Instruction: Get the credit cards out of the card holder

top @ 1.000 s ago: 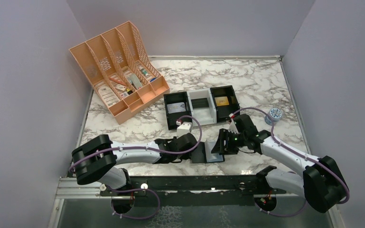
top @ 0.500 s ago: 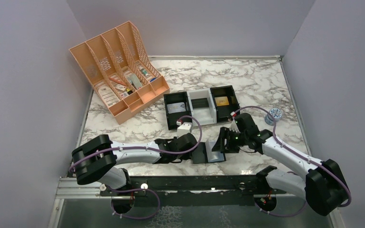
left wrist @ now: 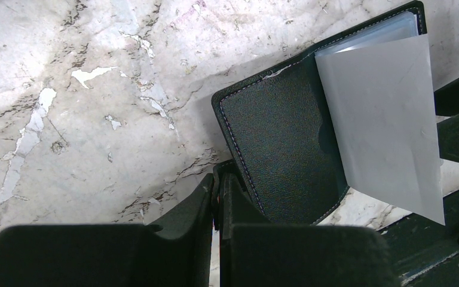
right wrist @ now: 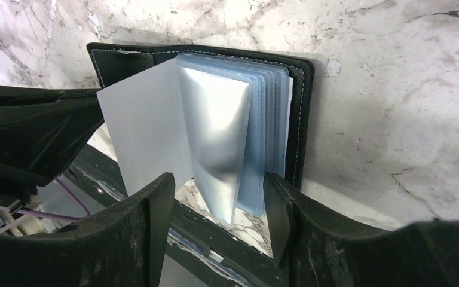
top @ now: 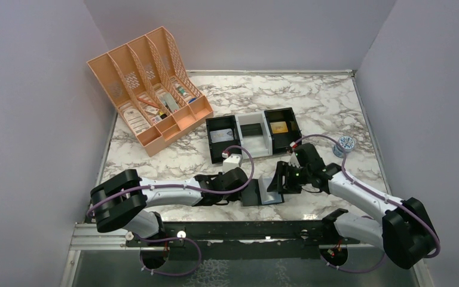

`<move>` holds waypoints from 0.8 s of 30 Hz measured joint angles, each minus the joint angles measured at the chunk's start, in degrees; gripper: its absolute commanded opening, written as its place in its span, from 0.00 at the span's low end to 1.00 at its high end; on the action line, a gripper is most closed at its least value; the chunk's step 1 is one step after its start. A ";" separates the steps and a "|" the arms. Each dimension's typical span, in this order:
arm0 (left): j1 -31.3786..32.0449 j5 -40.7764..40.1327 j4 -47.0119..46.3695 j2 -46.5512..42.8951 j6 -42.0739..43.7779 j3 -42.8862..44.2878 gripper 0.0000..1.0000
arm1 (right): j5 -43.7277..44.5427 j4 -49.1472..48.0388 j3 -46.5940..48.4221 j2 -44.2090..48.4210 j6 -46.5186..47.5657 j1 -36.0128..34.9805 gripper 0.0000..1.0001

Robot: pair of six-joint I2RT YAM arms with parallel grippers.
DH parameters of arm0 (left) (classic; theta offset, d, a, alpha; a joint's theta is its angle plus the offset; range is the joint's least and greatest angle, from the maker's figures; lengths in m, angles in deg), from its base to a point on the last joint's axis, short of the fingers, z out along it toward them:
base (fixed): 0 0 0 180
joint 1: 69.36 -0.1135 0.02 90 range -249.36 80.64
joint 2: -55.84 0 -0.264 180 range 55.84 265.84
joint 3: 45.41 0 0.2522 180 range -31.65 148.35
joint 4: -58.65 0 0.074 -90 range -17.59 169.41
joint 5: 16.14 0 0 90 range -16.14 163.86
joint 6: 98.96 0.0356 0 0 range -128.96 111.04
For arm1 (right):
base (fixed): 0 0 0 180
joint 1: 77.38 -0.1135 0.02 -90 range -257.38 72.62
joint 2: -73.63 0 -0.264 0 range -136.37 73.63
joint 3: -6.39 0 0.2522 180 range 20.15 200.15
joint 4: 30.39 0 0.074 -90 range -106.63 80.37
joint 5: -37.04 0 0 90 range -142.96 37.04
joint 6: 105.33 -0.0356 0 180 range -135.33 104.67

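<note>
the small black folding card holder (top: pixel 262 192) lies open on the white marble table (top: pixel 311 101), at 6 o'clock, near the front edge and between the two arms. its black cover lies flat, and a pack of clear blue-grey plastic sleeves (right wrist: pixel 263 119) stands up from the middle like pages.

the left claw (left wrist: pixel 218 179) is closed tight. its tips touch the cover's edge at the 9 o'clock side, but i cannot tell if the edge is pinched between them.

the right claw (right wrist: pixel 218 179) comes in from 3 o'clock with its fingers partly apart. a few loose sleeves hang in the gap, and one pale grey sleeve (left wrist: pixel 382 119) leans over toward the left claw. the fingers do not seem to squeeze anything.

just past the card holder, toward 12 o'clock, sits a black and white plastic tray with three parts (top: pixel 252 130). a flat grey card (top: pixel 221 136) lies in its 9 o'clock part and a flat gold-brown card (top: pixel 278 127) in its 3 o'clock part.

a peach plastic file rack (top: pixel 146 84) stands at 10 o'clock.
</note>
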 measured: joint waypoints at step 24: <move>0.00 0.63 0.02 1.36 0.48 0.50 0.00 | -7.04 -1.75 0.35 1.64 0.22 0.00 0.54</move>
